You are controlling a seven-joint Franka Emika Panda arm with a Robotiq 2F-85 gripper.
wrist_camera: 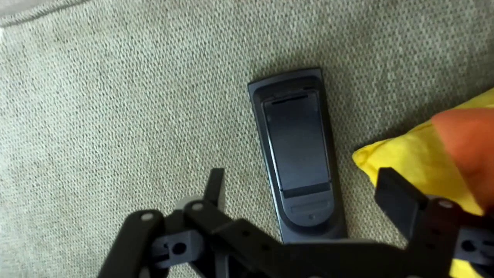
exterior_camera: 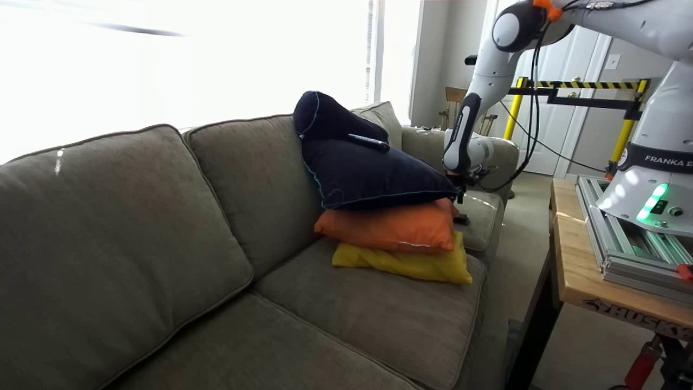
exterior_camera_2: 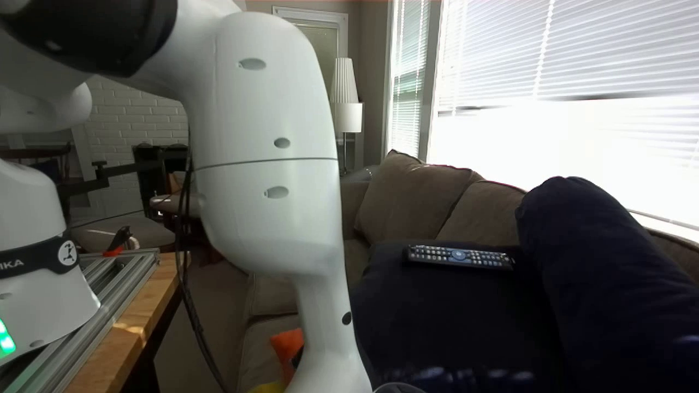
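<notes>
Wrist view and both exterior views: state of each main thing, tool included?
Black two-fingered tool: open, empty.
Black plastic remote: face down, battery cover shut.
Black remote with pale buttons: face up.
Yellow fabric pillow: lying flat, lowest in the pile.
Orange fabric pillow: resting on the yellow.
Navy pillow with blue piping: resting on the orange.
White slatted blinds: lowered at least partway.
Green base light: lit.

In the wrist view my gripper (wrist_camera: 301, 179) hides the near end of the face-down remote (wrist_camera: 299, 144), and the right edge cuts off the yellow pillow (wrist_camera: 422, 162). In an exterior view my arm (exterior_camera_2: 267, 136), itself cropped by the bottom edge, partly blocks the orange pillow (exterior_camera_2: 284, 345).
</notes>
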